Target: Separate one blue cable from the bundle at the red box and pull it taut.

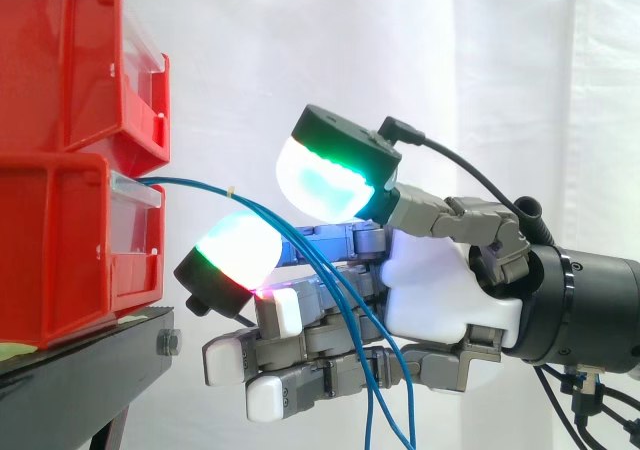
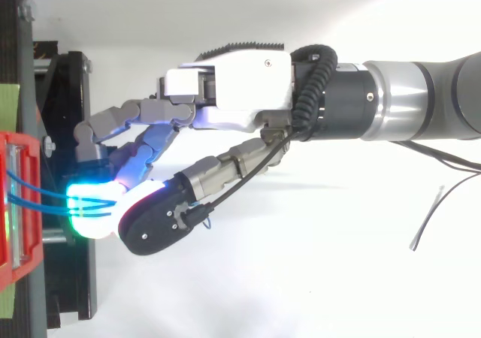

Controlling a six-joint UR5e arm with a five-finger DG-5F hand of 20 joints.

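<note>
The blue cables (image 1: 195, 181) come out of the front of the lower red bin (image 1: 60, 250), over the top edge of its clear label strip (image 1: 135, 190). From there they arc to the right in a loose curve. A few strands run together, and one stands apart from the rest. In the side view they pass over the top of a glowing green-and-white finger pad (image 1: 238, 250) and under the thumb pad (image 1: 325, 175), which glows the same colours. They then slope down across the lower fingers (image 1: 283, 310) and hang slack past the bottom edge of that view.

The robot hand (image 1: 440, 290) is half open. Its fingers are bent, with the thumb raised above them. A clear gap shows between the thumb pad and the finger pad below it, and the cables run through that gap without being clamped. From above, the strands lie as thin lines across the bright finger pad (image 2: 90, 210), right beside the front of the bin, and the black back of the thumb sits just to the side of it.

A second red bin (image 1: 60, 60) is stacked on the lower one, and both rest on the black stand (image 1: 80, 370). The arm (image 2: 421, 98) reaches in level from the right, in front of the white curtain (image 1: 520, 70).
</note>
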